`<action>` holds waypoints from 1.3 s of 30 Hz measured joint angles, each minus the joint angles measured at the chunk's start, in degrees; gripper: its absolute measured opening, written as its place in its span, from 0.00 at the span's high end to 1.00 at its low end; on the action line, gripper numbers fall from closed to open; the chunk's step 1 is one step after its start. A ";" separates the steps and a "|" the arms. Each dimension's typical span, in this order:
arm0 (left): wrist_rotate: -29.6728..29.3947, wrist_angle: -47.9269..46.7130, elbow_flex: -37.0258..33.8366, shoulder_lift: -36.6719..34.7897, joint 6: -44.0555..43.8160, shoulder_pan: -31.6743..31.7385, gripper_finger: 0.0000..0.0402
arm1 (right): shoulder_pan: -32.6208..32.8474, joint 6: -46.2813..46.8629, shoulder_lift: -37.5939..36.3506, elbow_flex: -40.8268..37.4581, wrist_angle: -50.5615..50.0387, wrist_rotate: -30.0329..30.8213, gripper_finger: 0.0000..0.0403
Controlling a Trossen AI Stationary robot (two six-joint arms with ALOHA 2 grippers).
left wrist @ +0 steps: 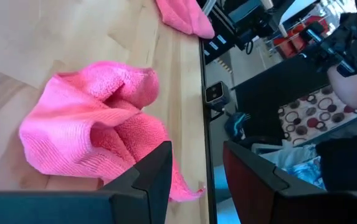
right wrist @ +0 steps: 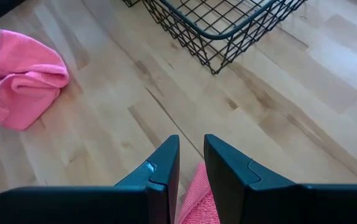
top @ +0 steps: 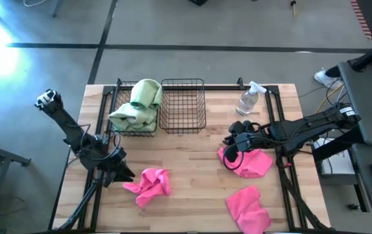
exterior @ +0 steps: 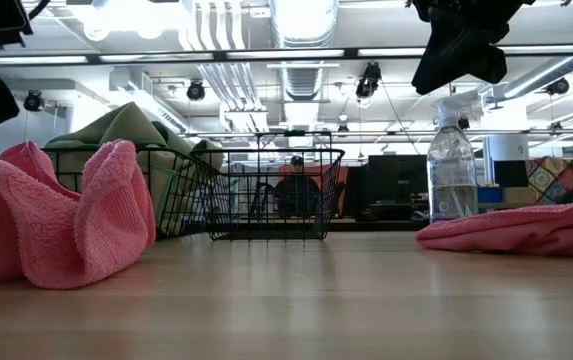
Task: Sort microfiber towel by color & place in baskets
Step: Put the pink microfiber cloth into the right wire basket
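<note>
Three bright pink towels lie on the table: one crumpled [top: 148,184] [left wrist: 97,137] near the left side, one spread flat [top: 250,162] [exterior: 516,228] at the right, and one [top: 250,208] by the near edge. Light green towels [top: 137,107] are heaped in the left basket [top: 124,130]. The right basket [top: 182,104] [right wrist: 222,25] holds nothing. My left gripper [top: 119,172] [left wrist: 197,180] is open, just left of the crumpled towel and above the table. My right gripper [top: 231,148] [right wrist: 192,165] hovers over the flat towel's left edge, its fingers a narrow gap apart.
A clear spray bottle [top: 250,99] [exterior: 453,165] stands upright near the far right, behind my right arm. The two baskets sit side by side at the far edge. Bare wood lies between the towels in the middle of the table [top: 192,169]. A person shows beyond the table in the left wrist view.
</note>
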 joint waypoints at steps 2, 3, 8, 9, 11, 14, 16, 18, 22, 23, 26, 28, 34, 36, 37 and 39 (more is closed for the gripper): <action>0.03 2.77 -1.86 0.36 -0.30 0.00 0.68 | 0.00 0.41 0.00 0.00 0.00 0.00 0.83; 0.02 4.20 -2.67 0.55 -0.58 0.02 0.68 | 0.00 0.97 0.00 0.00 0.01 0.00 0.83; 0.00 10.60 -6.27 1.71 -2.58 0.02 0.68 | 0.00 3.30 0.00 0.00 0.00 -0.24 0.83; -0.08 11.86 -6.70 1.97 -2.64 0.02 0.68 | 0.00 3.30 0.00 0.00 0.00 -0.24 0.83; -0.43 14.72 -7.40 2.73 -2.66 0.02 0.68 | 0.00 3.30 0.00 0.00 0.00 -0.24 0.83; -1.45 17.35 -8.52 4.42 -2.95 0.02 0.68 | 0.00 3.30 0.00 0.00 0.00 -0.24 0.83; -2.22 17.86 -8.63 5.67 -3.35 0.04 0.68 | 0.00 3.32 0.00 0.00 0.00 -0.24 0.83; -2.62 18.17 -8.62 7.22 -4.05 0.03 0.68 | 0.00 3.32 0.00 0.00 0.00 -0.24 0.83; -2.56 18.05 -8.53 10.13 -3.43 0.02 0.68 | 0.00 3.32 0.00 0.00 0.00 -0.24 0.83; -2.56 18.27 -8.42 10.77 -2.46 0.04 0.68 | 0.00 3.31 0.00 0.00 0.00 -0.25 0.83; -1.36 22.98 -8.30 12.36 1.95 0.04 0.68 | 0.00 3.00 0.00 0.00 0.00 -0.26 0.83; 0.31 27.28 -8.28 13.24 4.38 0.04 0.68 | 0.00 2.86 0.00 0.00 0.00 -0.24 0.83; 3.00 39.31 -8.22 15.67 8.80 0.02 0.68 | 0.00 2.80 0.00 0.00 0.00 -0.24 0.83; 3.02 40.74 -8.22 16.45 10.67 0.02 0.68 | 0.00 2.80 0.00 0.00 0.00 -0.24 0.83; 3.00 40.64 -8.22 16.80 11.22 0.02 0.68 | 0.00 2.80 0.00 0.00 0.00 -0.24 0.83; 2.86 39.43 -8.22 17.69 11.38 0.02 0.68 | 0.00 2.82 0.00 0.00 0.00 -0.24 0.83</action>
